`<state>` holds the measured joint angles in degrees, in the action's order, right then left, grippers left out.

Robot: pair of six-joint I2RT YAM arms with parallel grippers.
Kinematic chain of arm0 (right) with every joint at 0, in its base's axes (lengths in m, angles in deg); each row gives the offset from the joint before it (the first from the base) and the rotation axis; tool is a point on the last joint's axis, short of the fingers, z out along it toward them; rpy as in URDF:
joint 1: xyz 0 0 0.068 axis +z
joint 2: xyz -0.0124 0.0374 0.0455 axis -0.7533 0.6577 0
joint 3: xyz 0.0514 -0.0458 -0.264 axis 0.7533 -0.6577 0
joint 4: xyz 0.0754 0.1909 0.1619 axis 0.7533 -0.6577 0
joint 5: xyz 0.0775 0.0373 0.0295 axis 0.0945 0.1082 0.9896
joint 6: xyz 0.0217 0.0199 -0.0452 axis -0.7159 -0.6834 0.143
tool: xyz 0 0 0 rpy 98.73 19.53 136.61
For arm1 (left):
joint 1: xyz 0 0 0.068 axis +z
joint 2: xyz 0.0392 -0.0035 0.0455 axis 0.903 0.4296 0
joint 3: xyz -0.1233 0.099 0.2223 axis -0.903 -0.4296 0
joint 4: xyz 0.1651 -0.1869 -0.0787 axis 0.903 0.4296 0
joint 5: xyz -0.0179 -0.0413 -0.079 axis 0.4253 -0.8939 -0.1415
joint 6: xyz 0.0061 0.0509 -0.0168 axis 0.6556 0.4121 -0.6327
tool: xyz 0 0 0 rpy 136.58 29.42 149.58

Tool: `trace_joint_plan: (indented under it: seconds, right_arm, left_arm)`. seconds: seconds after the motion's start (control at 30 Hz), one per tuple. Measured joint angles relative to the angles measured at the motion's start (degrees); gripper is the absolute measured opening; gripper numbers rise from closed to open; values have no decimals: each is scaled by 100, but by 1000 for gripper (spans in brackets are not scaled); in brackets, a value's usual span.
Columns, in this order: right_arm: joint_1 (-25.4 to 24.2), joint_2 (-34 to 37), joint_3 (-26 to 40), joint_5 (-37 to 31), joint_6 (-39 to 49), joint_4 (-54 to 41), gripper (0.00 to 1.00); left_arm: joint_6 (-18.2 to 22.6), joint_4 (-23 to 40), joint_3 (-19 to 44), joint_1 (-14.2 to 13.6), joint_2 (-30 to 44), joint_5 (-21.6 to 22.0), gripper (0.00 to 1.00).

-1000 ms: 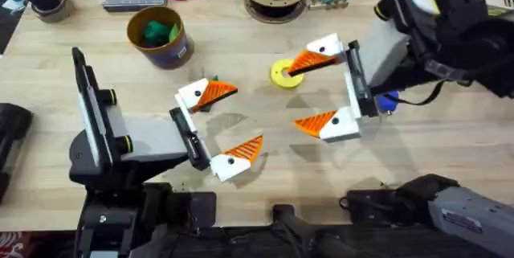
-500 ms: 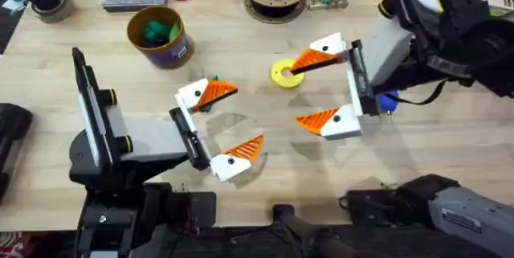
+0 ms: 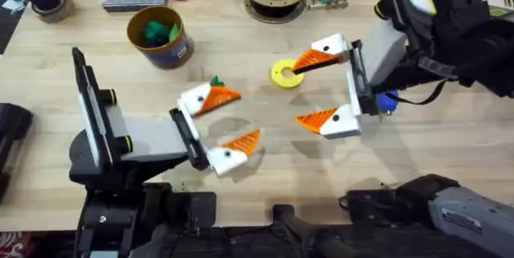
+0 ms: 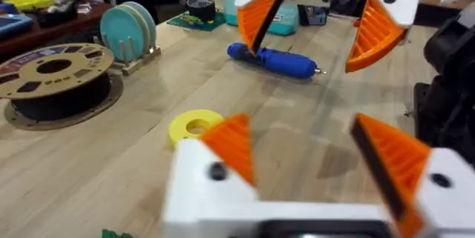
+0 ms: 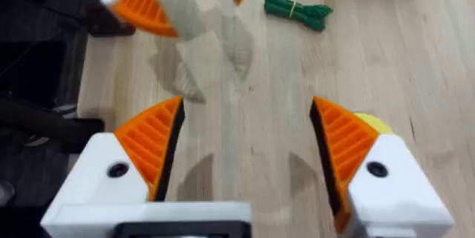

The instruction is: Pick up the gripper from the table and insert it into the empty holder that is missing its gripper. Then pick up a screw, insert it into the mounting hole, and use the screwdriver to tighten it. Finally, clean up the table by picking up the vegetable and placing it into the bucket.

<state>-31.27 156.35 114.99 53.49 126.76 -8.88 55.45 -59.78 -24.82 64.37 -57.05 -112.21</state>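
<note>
Looking from overhead, we see the left hand (image 3: 219, 125) spread open and empty over the pale wooden surface (image 3: 241, 65), its ribbed orange pads closer together than half a second ago. The dark green vegetable (image 3: 215, 83) lies just beside its upper finger. The right hand (image 3: 325, 88) is open too, near the yellow disc (image 3: 284, 74); the round bucket (image 3: 161, 37) stands apart. Our left wrist view shows the blue cylindrical screwdriver (image 4: 273, 60). Our right wrist view shows the leafy bundle (image 5: 297, 10).
</note>
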Motion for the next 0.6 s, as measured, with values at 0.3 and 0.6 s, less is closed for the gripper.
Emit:
trace_joint_plan:
  seconds: [0.3, 0.6]
  right_arm:
    - [-34, 0, 0, -474, -450, 241, 994]
    - [-660, 0, 647, -2006, -3149, -227, 996]
  left_arm:
    - [23, 0, 0, 0, 1, 3, 4]
    - [23, 0, -2, 0, 1, 3, 4]
